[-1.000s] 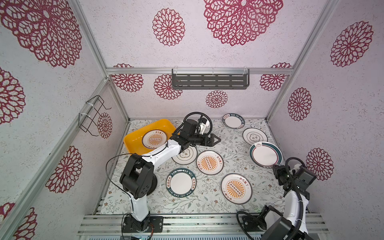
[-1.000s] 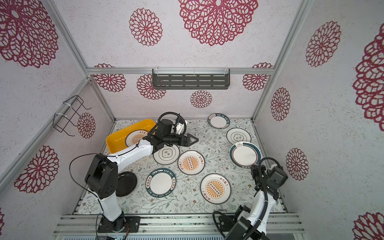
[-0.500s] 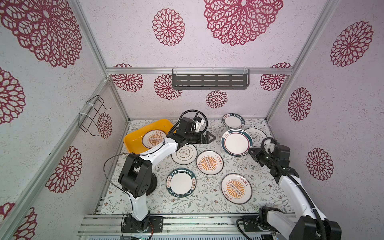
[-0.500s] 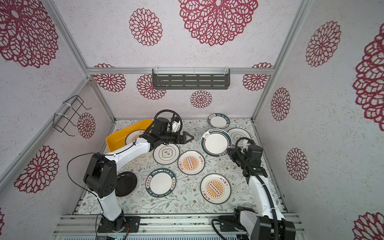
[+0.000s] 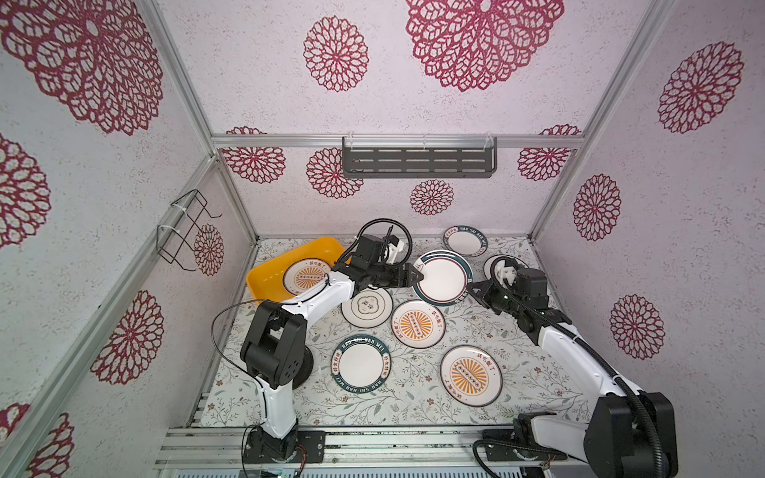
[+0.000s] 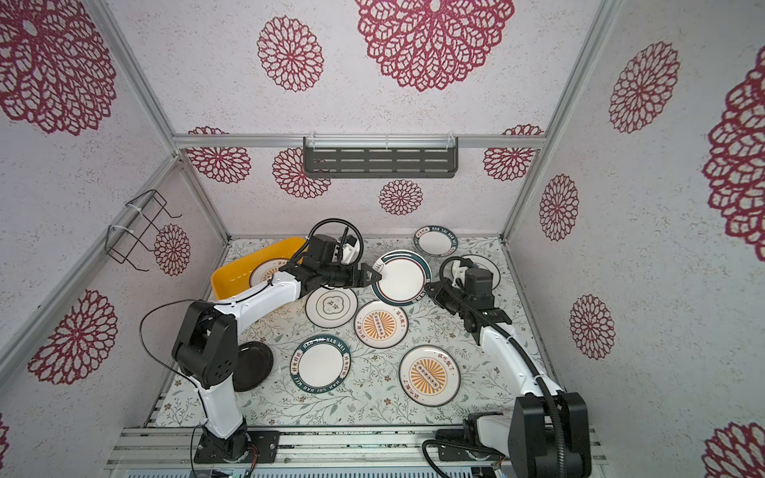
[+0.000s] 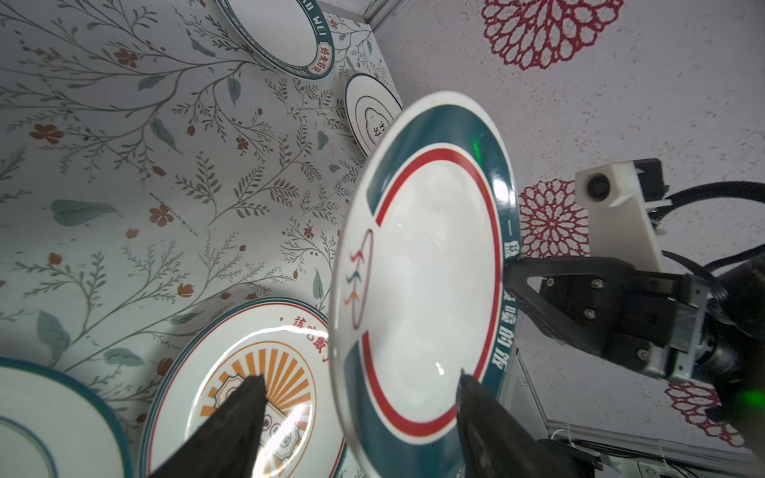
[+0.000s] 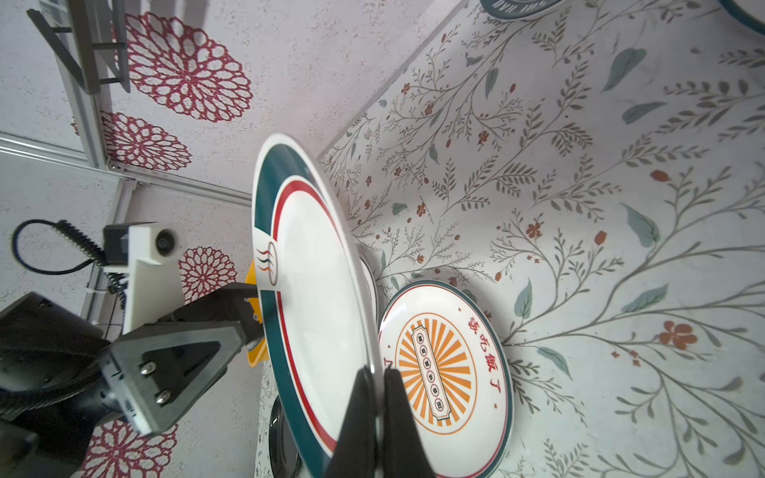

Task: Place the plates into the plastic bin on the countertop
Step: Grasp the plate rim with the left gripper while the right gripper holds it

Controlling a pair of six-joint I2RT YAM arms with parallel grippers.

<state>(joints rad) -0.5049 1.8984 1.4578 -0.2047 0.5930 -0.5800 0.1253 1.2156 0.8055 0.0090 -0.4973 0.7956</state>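
Plate (image 5: 442,276) with a teal rim is held over the counter (image 5: 414,385), pinched by the right hand (image 5: 471,287). The left hand (image 5: 418,275) is spread wide around its other edge, nearer the yellow bin (image 5: 265,281) at the far left corner.

Countertop (image 5: 372,409), white with a leafy vine print. Yellow bin (image 5: 265,285) sits at the back left corner. Flower-outline plate (image 5: 366,306) just in front of the bin, middle sunburst plate (image 5: 417,323) right beside it. Front teal-rim plate (image 5: 361,364) nearer the front edge, front sunburst plate (image 5: 470,375) to its right. Back teal-rim plate (image 5: 465,241) against the back edge. Half-hidden plate (image 5: 489,268) near the back right corner. Black plate (image 6: 252,366) by the left edge, partly covered.
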